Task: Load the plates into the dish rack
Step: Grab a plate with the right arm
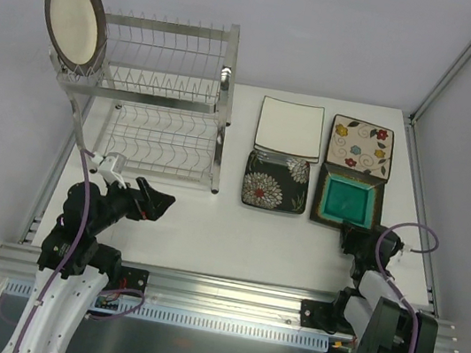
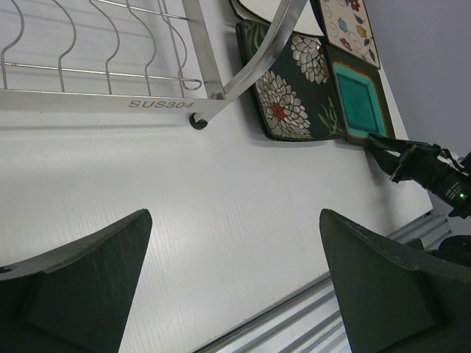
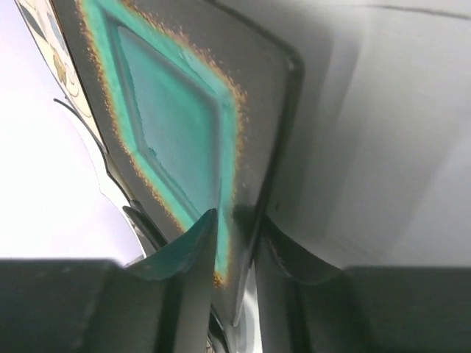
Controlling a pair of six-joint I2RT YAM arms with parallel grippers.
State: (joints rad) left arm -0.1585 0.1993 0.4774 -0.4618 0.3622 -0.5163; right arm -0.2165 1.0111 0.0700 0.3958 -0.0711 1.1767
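Observation:
A round cream plate with a dark rim stands upright at the top left corner of the silver dish rack. Right of the rack lie a white square plate, a flowered cream plate, a black chrysanthemum plate and a teal-centred dark plate. My right gripper sits at the teal plate's near edge. In the right wrist view its fingers straddle that plate's rim, one above and one below, closing on it. My left gripper hangs wide open over bare table in front of the rack.
The rack's front foot and lower rail lie just ahead of the left gripper. An aluminium rail runs along the table's near edge. Grey walls enclose the table on the left, back and right.

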